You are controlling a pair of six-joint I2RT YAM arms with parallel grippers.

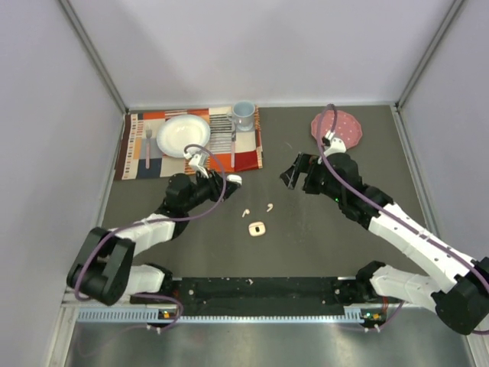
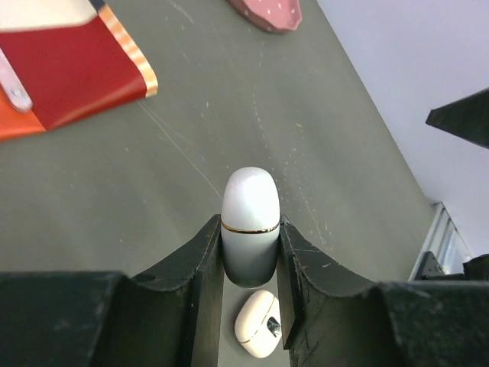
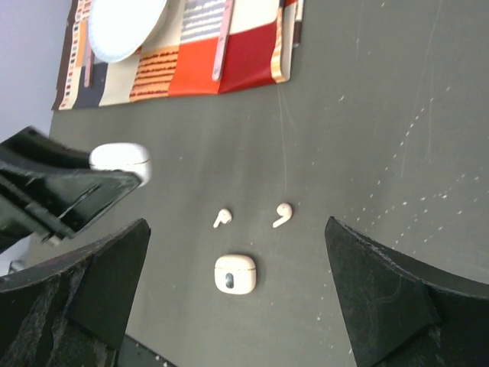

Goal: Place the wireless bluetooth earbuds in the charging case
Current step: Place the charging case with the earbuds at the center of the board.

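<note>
My left hand [image 1: 231,181] was clenched on a closed white capsule case [image 2: 250,218], above and left of the cream charging case [image 1: 256,228] on the desk [image 1: 344,252]. Two earbuds [image 1: 246,212] lay just beyond that case. My right hand [image 1: 293,173] hung spread and empty, up and to its right. I judged the smooth capsule might squirt from my grip and scatter the loose buds.

White link shells, black joint housings on left arm [image 1: 149,225] and right arm [image 1: 405,229]. One purple cable [image 1: 331,108] apiece, looping just behind left end effector [image 1: 231,181] and right end effector [image 1: 293,173]. Matte black wedge-shaped fingers [image 2: 195,298], bevelled edges.
</note>
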